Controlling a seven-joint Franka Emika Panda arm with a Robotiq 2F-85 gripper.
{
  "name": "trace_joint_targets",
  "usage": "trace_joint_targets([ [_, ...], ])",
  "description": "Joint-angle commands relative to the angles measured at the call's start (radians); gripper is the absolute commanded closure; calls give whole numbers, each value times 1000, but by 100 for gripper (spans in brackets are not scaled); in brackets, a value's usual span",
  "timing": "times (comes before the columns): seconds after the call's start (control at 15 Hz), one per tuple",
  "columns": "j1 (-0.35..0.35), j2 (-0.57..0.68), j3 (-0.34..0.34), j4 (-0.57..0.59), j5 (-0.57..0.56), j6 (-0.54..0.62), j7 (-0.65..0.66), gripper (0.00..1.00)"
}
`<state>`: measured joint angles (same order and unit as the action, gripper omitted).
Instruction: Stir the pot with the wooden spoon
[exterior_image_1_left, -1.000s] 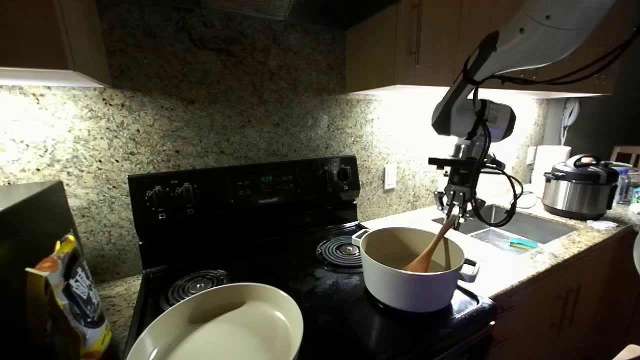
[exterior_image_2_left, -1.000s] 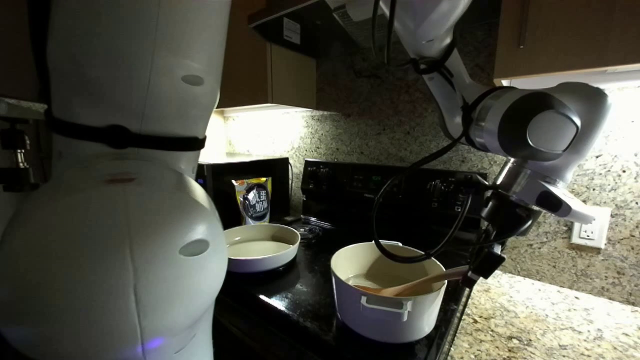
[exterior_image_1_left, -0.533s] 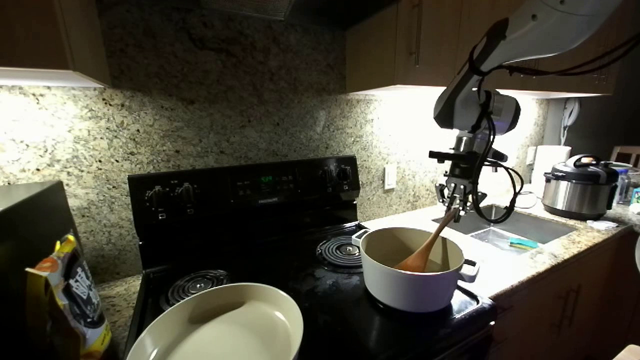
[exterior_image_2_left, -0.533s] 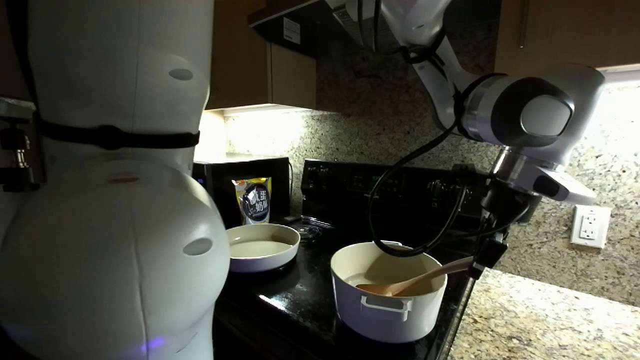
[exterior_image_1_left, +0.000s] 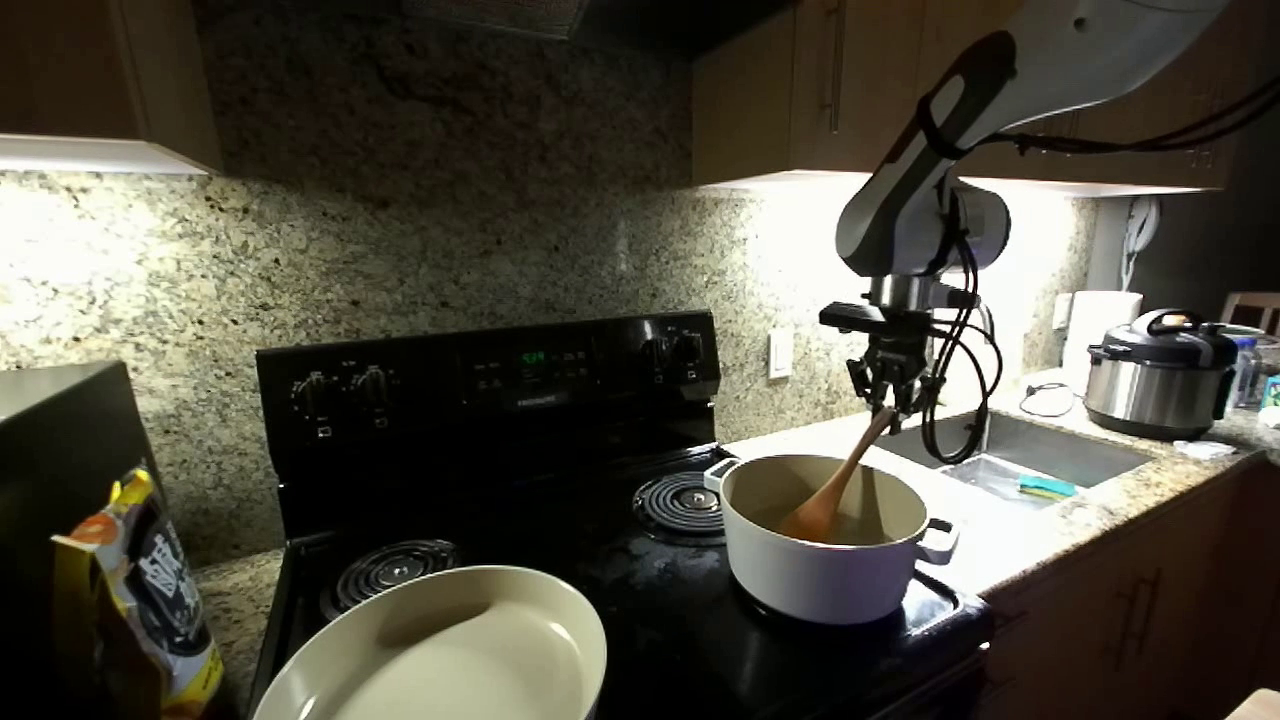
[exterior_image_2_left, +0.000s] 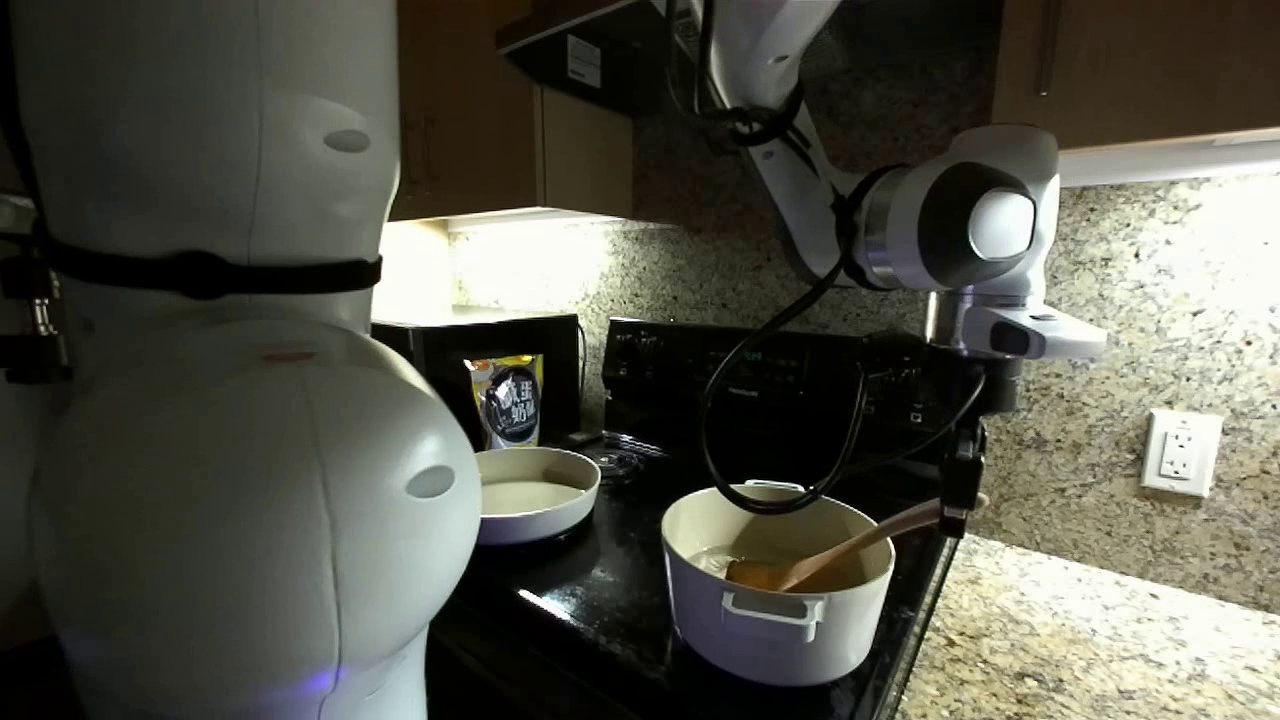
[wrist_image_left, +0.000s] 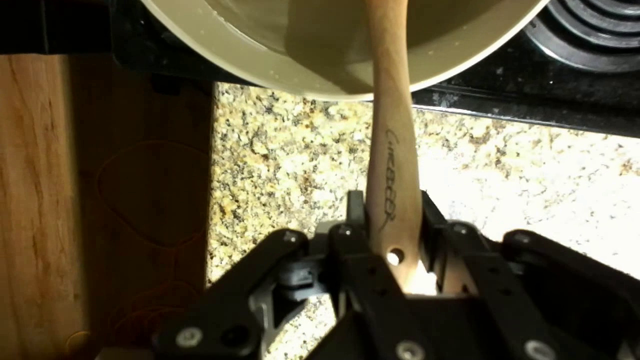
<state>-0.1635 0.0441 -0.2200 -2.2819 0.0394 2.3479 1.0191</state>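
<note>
Holding the tilted wooden spoon (wrist_image_left: 395, 150) tight by its top end in the gripper (wrist_image_left: 392, 212), with the wide end down in clear liquid (exterior_image_2_left: 712, 560) inside the round white pot (exterior_image_1_left: 815, 585) on the black stove (exterior_image_1_left: 650, 650). Can see a big oval dish (exterior_image_1_left: 470, 650), cream inside, well apart from the pot on the same stove, with a snack bag (exterior_image_1_left: 165, 590) nearby. Can spot a blue-green sponge (exterior_image_1_left: 1047, 486) at the sink (exterior_image_1_left: 1055, 443) and a steel cooker (exterior_image_1_left: 1155, 395) with a black lid (exterior_image_1_left: 1160, 347) on the surface (exterior_image_1_left: 1010, 545).

The rounded, whitish arm (exterior_image_2_left: 230, 480) wears a black strap (exterior_image_2_left: 205, 275) and looping black cable (exterior_image_2_left: 770, 509), its black tool (wrist_image_left: 394, 210) silvery screws (wrist_image_left: 189, 337).
</note>
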Motion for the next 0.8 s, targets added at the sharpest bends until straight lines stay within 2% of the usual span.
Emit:
trace_joint_targets([
  [0.0,15,-12,20,-26,-82,33,98,93],
  [0.33,19,0,34,-9,-72,54,100,93],
  [0.73,-10,-2,-2,-7,-71,112,105,93],
])
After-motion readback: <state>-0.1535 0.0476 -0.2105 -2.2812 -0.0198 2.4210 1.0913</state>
